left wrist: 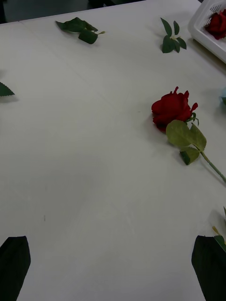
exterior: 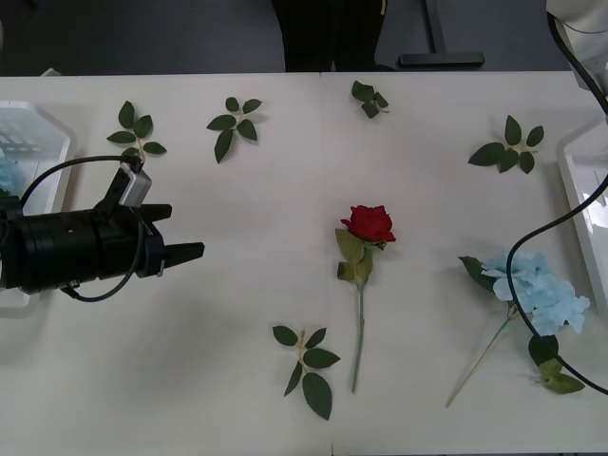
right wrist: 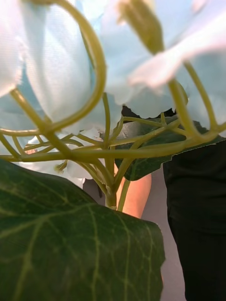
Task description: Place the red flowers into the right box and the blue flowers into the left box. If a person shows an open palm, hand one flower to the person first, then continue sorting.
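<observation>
Left gripper (exterior: 173, 234) low over the left part of the table (exterior: 237, 285), black fingers (left wrist: 14, 263) spread apart, nothing between them, aimed across the table toward the middle. Just beside it, at the table's left edge, the left box (exterior: 43, 142), with a patch of pale blue showing inside in its far half. Counted on the bare table in the front view: one of the red flowers (exterior: 369, 223), lying at the middle with bloom away from the robot and stem running back toward it; one of the blue flowers (exterior: 537, 290), lying near the right edge, stem slanting toward the near side; and five loose leaf sprigs (exterior: 309, 366), four strung along the far side and one beside the rose's stem, all well apart from each other. At the right edge, the right box (exterior: 578, 180), partly crossed by a black cable (exterior: 518, 249). From the left wrist view, a second red flower (left wrist: 217, 23) lying inside that box. So two red in all, one boxed and one loose. In the right wrist view, a blue flower head (right wrist: 61, 70) with pale green stems and a large leaf (right wrist: 70, 244) very close up, the person (right wrist: 197, 225) in dark clothing behind; cannot tell whether the same bloom as the one on the table.
</observation>
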Robot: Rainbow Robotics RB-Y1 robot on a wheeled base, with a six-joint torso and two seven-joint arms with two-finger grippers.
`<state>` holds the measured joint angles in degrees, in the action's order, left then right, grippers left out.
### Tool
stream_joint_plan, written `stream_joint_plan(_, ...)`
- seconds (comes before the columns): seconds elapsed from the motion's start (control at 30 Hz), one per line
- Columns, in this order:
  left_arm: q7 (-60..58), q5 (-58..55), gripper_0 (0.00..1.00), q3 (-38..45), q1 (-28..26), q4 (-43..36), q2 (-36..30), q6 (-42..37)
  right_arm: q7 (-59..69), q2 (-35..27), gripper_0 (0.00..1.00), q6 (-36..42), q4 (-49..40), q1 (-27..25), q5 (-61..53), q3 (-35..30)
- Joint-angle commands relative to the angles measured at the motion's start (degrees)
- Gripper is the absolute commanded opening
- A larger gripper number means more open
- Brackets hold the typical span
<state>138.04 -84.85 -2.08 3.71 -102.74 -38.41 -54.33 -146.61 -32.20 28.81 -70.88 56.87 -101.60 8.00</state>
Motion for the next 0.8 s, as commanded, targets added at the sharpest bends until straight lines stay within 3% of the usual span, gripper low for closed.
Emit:
stream_joint_plan(0.03, -1.1, -0.67, 1.0, -0.12, -0.81, -1.94, 0.7, 0.71, -1.13, 0.82, 0.0, -0.6, -2.42, 3.42, 0.09, 0.18)
stream_joint_plan(0.07, -1.1, -0.67, 1.0, -0.12, -0.81, -1.94, 0.7, 0.71, -1.04, 0.82, 0.06, -0.6, -2.42, 3.42, 0.09, 0.18)
stream_joint_plan(0.17, -1.1, -0.67, 1.0, -0.12, -0.81, -1.94, 0.7, 0.71, -0.6, 0.82, 0.39, -1.13, -2.24, 3.42, 0.09, 0.18)
stream_joint_plan(0.33, -1.1, -0.67, 1.0, -0.12, -0.81, -1.94, 0.7, 0.71, -0.34, 0.82, 0.71, -2.45, -1.89, 3.42, -1.85, 0.18)
stream_joint_plan(0.53, -1.1, -0.67, 1.0, -0.12, -0.81, -1.94, 0.7, 0.71, -0.16, -0.06, 0.86, -2.8, -1.63, 3.42, -2.82, 0.18)
stream_joint_plan(0.8, -1.1, -0.67, 1.0, -0.12, -0.81, -1.94, 0.7, 0.71, 8.18, -6.3, 0.87, 7.13, 2.77, 3.34, -6.07, 2.11)
